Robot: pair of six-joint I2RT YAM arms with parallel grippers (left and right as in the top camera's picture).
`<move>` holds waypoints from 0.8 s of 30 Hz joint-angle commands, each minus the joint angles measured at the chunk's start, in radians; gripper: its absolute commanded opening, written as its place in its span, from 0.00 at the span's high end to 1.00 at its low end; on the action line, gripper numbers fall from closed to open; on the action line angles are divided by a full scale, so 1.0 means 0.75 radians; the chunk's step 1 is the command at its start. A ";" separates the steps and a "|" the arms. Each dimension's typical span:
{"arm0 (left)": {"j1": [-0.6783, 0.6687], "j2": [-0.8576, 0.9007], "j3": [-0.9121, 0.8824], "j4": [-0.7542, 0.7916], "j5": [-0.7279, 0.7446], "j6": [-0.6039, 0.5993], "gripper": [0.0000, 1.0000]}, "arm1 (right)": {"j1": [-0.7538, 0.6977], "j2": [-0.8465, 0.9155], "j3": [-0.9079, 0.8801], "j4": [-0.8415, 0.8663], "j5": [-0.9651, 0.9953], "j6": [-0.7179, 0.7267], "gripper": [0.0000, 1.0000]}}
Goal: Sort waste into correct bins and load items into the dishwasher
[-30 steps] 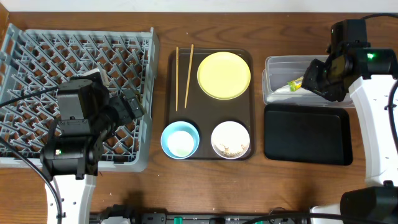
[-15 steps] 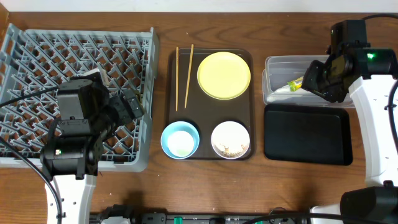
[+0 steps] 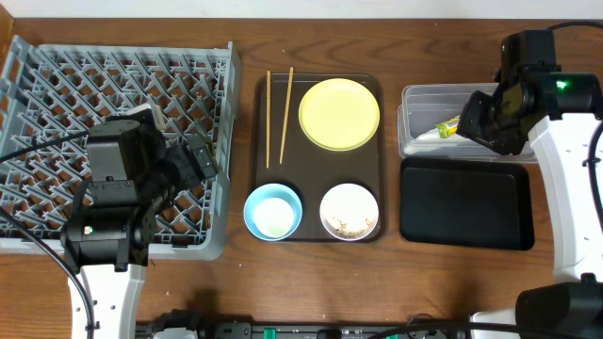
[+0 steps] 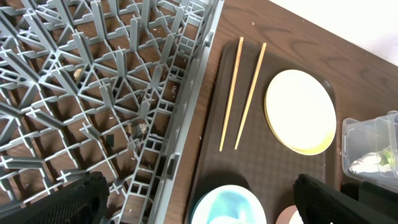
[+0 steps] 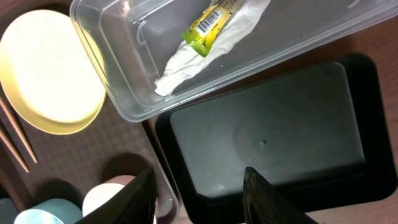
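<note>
The green-and-yellow wrapper (image 5: 212, 23) and the white napkin (image 5: 199, 55) lie in the clear tub (image 3: 424, 99). The black tray (image 3: 466, 202) below it holds nothing. The yellow plate (image 3: 339, 114), two chopsticks (image 3: 279, 115), the light-blue bowl (image 3: 273, 211) with a small white cup inside and the white bowl (image 3: 350, 211) with crumbs sit on the dark-brown tray. My right gripper (image 5: 199, 199) is open and empty above the black tray's far edge. My left gripper (image 4: 199, 205) is open and empty over the right edge of the grey dish rack (image 3: 57, 104).
The dark-brown serving tray (image 3: 318, 158) sits mid-table between the rack and the bins. The rack (image 4: 93, 81) holds no dishes. Bare wood table shows along the front edge. Both arm bases stand at the front corners.
</note>
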 commanded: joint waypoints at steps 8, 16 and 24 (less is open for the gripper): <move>-0.006 -0.003 0.029 0.004 0.029 0.007 0.02 | 0.109 0.006 -0.001 0.022 -0.052 -0.160 0.57; -0.006 0.002 0.029 0.011 0.207 -0.058 0.02 | 0.314 0.006 -0.001 0.126 -0.056 -0.239 0.60; -0.005 0.003 0.029 -0.055 0.250 -0.057 0.02 | 0.585 0.051 -0.002 0.339 -0.056 -0.271 0.66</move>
